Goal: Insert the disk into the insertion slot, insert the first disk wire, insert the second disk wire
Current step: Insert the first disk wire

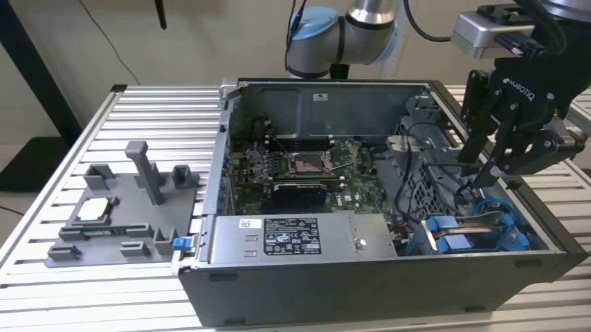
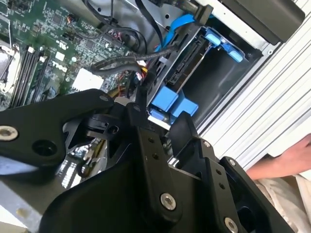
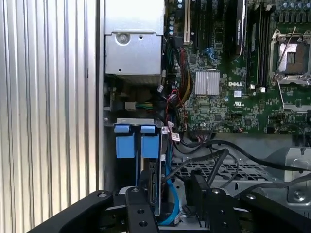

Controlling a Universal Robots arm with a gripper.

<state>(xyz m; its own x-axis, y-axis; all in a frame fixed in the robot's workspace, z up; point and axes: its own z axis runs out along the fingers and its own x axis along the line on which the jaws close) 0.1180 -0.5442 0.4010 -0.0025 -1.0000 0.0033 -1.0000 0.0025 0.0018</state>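
Note:
The disk (image 1: 464,234) stands on edge inside the insertion slot (image 1: 524,223) at the case's corner on the exterior view's right, its blue carrier tabs (image 3: 130,141) facing up. My gripper (image 1: 485,169) hangs just above it, tips close over the disk's edge (image 3: 154,180) in both wrist views. A black disk wire (image 1: 434,164) stretches from the case's middle to my gripper's tip, and its bundle (image 2: 121,65) runs on past the gripper (image 2: 160,114). A blue wire (image 3: 170,206) curves beside the disk. The black wire is not gripped.
The open case holds a motherboard (image 1: 295,162), a labelled grey power-supply box (image 1: 295,238) and a perforated cage (image 3: 218,171). A grey fixture (image 1: 111,214) with a chip sits on the slatted table at the exterior view's left. A person's hand (image 2: 291,158) rests beside the case.

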